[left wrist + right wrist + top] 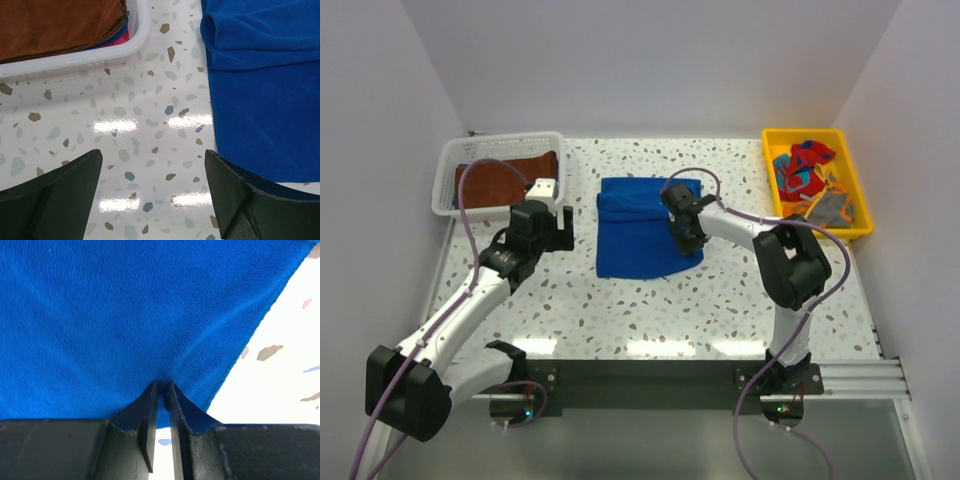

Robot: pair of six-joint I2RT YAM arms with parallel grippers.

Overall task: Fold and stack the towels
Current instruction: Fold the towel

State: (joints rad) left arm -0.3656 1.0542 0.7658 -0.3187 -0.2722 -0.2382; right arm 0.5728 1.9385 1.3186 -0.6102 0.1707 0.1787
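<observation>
A blue towel (642, 228) lies partly folded in the middle of the table, with a fold across its far part. My right gripper (686, 232) is shut on the blue towel's right edge; in the right wrist view the fingers pinch a pleat of the blue cloth (125, 325). My left gripper (560, 222) is open and empty, raised well over the bare table just left of the towel; its view shows the towel's left edge (260, 90). A folded brown towel (505, 178) lies in the white basket (448, 165), also seen in the left wrist view (55, 22).
A yellow bin (840, 140) with red, blue and grey cloths (808, 170) stands at the back right. White walls close in the table on the left, back and right. The white basket's rim (100, 52) is close ahead of my left gripper.
</observation>
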